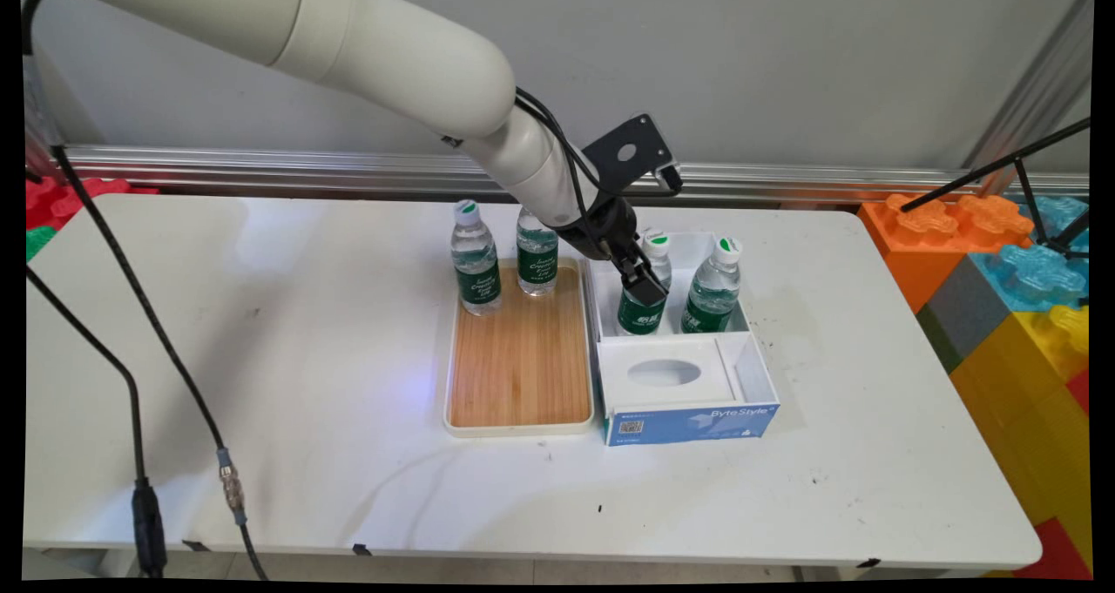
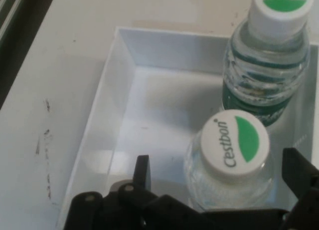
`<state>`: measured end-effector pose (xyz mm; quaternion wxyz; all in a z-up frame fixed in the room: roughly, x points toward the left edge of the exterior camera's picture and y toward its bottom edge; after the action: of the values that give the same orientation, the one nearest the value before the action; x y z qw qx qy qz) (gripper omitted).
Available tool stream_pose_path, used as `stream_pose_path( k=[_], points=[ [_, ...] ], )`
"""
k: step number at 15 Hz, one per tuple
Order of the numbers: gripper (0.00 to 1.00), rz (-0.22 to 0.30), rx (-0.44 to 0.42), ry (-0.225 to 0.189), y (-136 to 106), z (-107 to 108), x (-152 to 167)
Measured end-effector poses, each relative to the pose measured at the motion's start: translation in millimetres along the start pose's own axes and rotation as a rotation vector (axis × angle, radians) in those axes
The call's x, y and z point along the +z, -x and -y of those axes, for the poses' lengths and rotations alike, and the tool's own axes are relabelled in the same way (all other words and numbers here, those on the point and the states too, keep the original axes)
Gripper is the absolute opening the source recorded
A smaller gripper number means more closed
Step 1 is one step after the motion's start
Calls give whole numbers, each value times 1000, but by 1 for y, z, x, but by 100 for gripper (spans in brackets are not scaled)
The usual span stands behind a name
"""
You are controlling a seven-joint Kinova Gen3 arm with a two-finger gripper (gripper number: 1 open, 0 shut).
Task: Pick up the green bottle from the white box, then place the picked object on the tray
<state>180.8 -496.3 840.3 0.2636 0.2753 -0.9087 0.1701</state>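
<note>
The black two-finger gripper (image 2: 219,177) stands spread, one finger either side of a clear plastic bottle with a white-and-green "Cestbon" cap (image 2: 233,145), inside a white box (image 2: 119,85); a second matching bottle (image 2: 266,55) stands just beyond the first.

A white table (image 1: 261,358) is carrying a wooden tray with a white rim (image 1: 523,358). Two upright green-labelled water bottles, one on the left (image 1: 476,266) and one on the right (image 1: 537,262), are standing side by side at the tray's far end. Large orange (image 1: 923,236), blue (image 1: 1032,271) and yellow blocks (image 1: 1028,375) are sitting stacked beside the table's right end, with black tripod legs (image 1: 1032,192) crossing above them
</note>
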Motion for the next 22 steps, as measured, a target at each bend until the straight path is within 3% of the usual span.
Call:
stream_pose_path(
  k=[19, 20, 22],
  points=[
    [100, -44, -77, 28, 18, 2, 33],
    [0, -47, -76, 31, 19, 2, 34],
    [0, -50, -71, 37, 21, 1, 35]
  ],
)
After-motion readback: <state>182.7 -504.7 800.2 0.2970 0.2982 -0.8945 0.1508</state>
